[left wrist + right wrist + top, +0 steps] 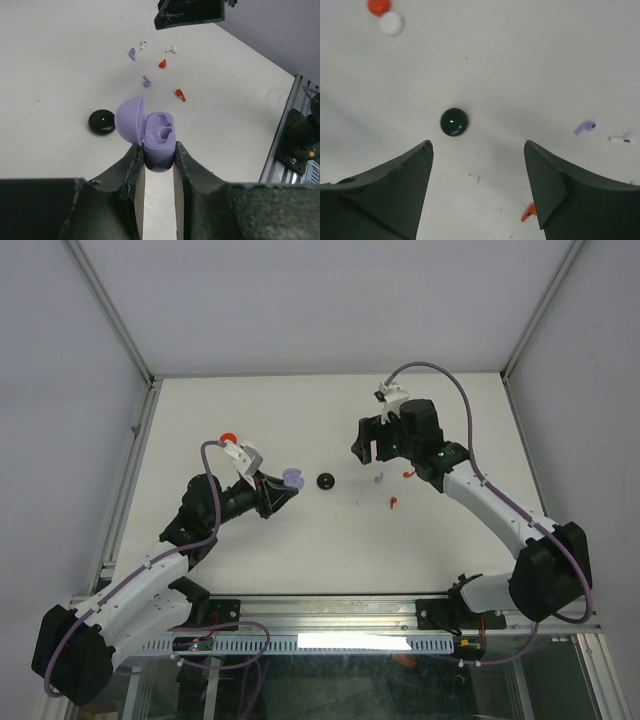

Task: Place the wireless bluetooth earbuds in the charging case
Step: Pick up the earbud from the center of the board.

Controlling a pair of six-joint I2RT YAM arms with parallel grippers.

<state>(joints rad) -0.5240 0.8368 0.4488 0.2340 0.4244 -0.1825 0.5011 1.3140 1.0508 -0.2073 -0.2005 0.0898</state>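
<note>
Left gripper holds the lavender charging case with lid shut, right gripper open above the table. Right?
No: the lid is open, per the left wrist view. The left gripper holds the lavender charging case, and the right gripper is open above the table.

Overhead layout; I take the closed round case (326,481) as my reference. Just left of it: the open charging case (159,137), seated between the fingers of the left gripper (158,152). Right of it: six earbuds (146,81), scattered on the table (300,410), apart from one another. Right of it and beyond: the right gripper (370,452). Left of it and beyond: two round discs (391,23), side by side.
</note>
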